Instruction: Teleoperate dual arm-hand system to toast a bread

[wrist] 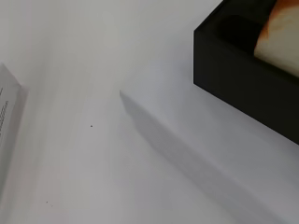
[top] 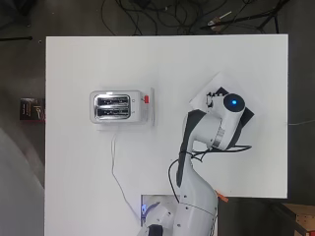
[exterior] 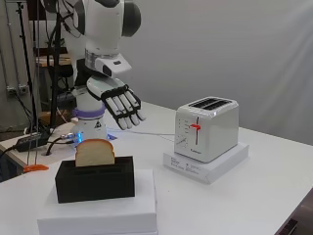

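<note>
We see a slice of bread (exterior: 95, 152) standing upright in a matte black rectangular holder (exterior: 95, 182), its rounded top and thin tan crust rising above the rim and its pale crumb face turned toward the side camera. The holder sits on a flat white box (exterior: 100, 211) with crisp edges, near the front of the smooth white surface (exterior: 274, 166). In the wrist view the same holder shows as a dark, sharp-cornered block with the bread's orange-brown crust just inside it, and the box beneath shows one clean straight edge. Well apart from the bread stands a glossy white toaster (exterior: 207, 128) with rounded corners, two dark slots on top and a red lever (exterior: 195, 127) on its end face (the lever sits high in its track); it rests on its own low white base (exterior: 208, 164), and a thin white cord (top: 116, 169) trails from it across the surface. The hand (exterior: 120, 104), black in the palm with white segmented fingers, hangs in the air above and behind the bread, fingers straight and slightly spread, touching nothing.
</note>
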Motion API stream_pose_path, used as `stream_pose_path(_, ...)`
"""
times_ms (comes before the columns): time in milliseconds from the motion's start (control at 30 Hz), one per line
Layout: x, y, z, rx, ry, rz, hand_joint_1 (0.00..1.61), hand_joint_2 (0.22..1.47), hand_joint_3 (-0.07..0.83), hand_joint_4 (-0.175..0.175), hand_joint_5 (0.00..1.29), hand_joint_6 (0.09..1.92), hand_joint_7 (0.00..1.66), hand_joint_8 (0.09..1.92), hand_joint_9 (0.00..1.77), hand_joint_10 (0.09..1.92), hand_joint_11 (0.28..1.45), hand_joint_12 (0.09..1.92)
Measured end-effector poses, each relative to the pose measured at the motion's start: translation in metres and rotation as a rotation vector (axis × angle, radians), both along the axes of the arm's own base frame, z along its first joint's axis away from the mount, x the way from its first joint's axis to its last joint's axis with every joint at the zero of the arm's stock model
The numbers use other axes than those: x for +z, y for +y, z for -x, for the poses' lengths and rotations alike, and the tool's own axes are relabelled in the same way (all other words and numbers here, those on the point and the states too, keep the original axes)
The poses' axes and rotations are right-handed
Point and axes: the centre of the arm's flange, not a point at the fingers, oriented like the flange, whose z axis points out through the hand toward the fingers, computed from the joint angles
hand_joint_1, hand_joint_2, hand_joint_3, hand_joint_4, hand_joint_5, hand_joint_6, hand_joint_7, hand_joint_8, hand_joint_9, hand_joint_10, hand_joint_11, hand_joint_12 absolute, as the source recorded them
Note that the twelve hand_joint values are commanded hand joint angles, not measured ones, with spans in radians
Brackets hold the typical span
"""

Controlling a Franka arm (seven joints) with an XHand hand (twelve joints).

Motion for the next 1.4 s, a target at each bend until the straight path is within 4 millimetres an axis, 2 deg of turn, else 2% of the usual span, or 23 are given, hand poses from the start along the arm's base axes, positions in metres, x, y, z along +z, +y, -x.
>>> stream_pose_path(67,0.000,-0.005,0.000,-0.013,-0.018,-0.020,0.18,1.11,-0.009,0.010,0.27,0.09,0.41,0.09,0.50,0.09,0.44,0.09)
stream_pose_path(200,-0.015,-0.059,0.022,-0.144,-0.018,-0.060,0.25,1.07,-0.017,-0.003,0.25,0.09,0.41,0.09,0.48,0.09,0.43,0.09)
stream_pose_path(367,-0.048,-0.099,0.045,-0.225,0.010,-0.119,0.31,1.01,-0.025,-0.005,0.21,0.09,0.34,0.09,0.42,0.09,0.41,0.09)
stream_pose_path(500,-0.075,-0.108,0.051,-0.200,0.005,-0.170,0.36,0.99,-0.017,-0.006,0.17,0.09,0.26,0.09,0.36,0.09,0.41,0.09)
stream_pose_path(533,-0.083,-0.110,0.053,-0.188,0.000,-0.180,0.39,1.02,-0.008,0.004,0.25,0.09,0.33,0.09,0.42,0.09,0.41,0.09)
stream_pose_path(567,-0.090,-0.112,0.056,-0.182,-0.001,-0.188,0.74,1.06,-0.010,-0.059,0.46,0.49,0.59,0.31,0.66,0.30,0.54,0.09)
stream_pose_path(600,-0.094,-0.113,0.057,-0.177,0.001,-0.191,0.98,1.08,-0.007,-0.089,0.64,0.81,0.85,0.51,0.92,0.45,0.65,0.19)
stream_pose_path(633,-0.096,-0.113,0.058,-0.172,0.006,-0.188,1.12,1.10,-0.006,-0.125,0.72,0.98,1.00,0.65,1.11,0.45,0.70,0.36)
stream_pose_path(700,-0.096,-0.109,0.056,-0.170,0.008,-0.153,1.22,1.13,0.000,-0.163,0.75,1.14,1.10,0.83,1.31,0.31,0.69,0.56)
stream_pose_path(800,-0.091,-0.094,0.060,-0.197,0.007,-0.096,1.24,1.14,0.001,-0.175,0.75,1.20,1.12,0.87,1.39,0.15,0.67,0.61)
stream_pose_path(900,-0.076,-0.077,0.062,-0.227,-0.007,-0.039,1.25,1.14,-0.002,-0.175,0.76,1.21,1.14,0.83,1.42,0.09,0.69,0.56)
stream_pose_path(967,-0.056,-0.060,0.052,-0.209,-0.039,-0.002,1.25,1.13,-0.001,-0.175,0.77,1.20,1.15,0.81,1.44,0.09,0.70,0.56)
stream_pose_path(1100,-0.006,-0.021,0.026,-0.140,-0.131,0.031,1.25,1.13,0.000,-0.175,0.77,1.18,1.15,0.82,1.45,0.09,0.69,0.57)
stream_pose_path(1267,0.063,0.023,0.016,-0.092,-0.250,0.061,1.24,1.15,0.001,-0.175,0.75,1.19,1.11,0.91,1.48,0.09,0.69,0.61)
stream_pose_path(1400,0.120,0.041,-0.002,-0.064,-0.320,0.027,1.24,1.16,0.000,-0.175,0.73,1.22,1.07,0.99,1.47,0.09,0.69,0.56)
